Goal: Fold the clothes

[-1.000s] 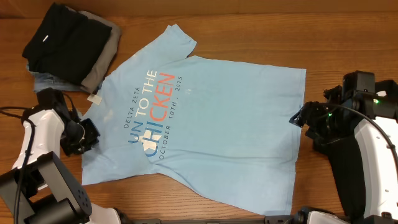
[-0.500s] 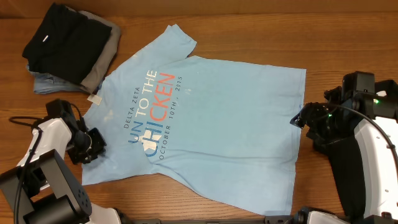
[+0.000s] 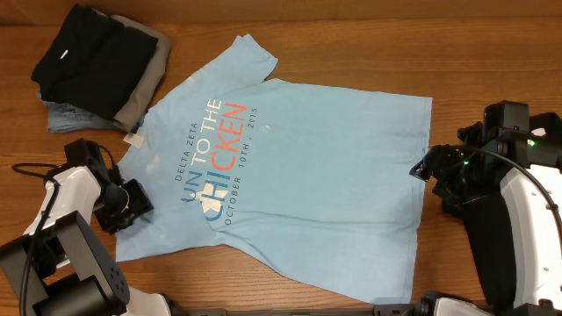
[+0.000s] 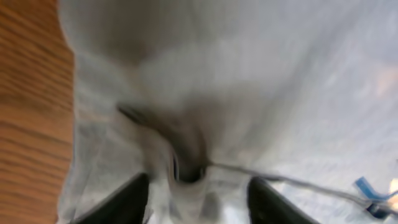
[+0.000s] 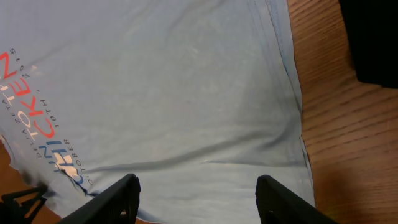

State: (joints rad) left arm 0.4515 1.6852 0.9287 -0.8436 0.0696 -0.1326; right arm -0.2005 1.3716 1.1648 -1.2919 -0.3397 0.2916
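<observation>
Blue T-shirt point(image 3: 299, 175) is laid flat mid-bench point(image 3: 395, 53), not yet folded, with a folded black garment point(image 3: 83, 57) stacked at the corner; left gripper point(image 3: 133, 200) is parted over bunched cloth at its edge, right gripper point(image 3: 421, 167) parted and empty by the hem.

A robotics lab bench — wooden table point(image 3: 369, 44), cabled left arm point(image 3: 60, 200) and right arm point(image 3: 518, 206) at its sides.
</observation>
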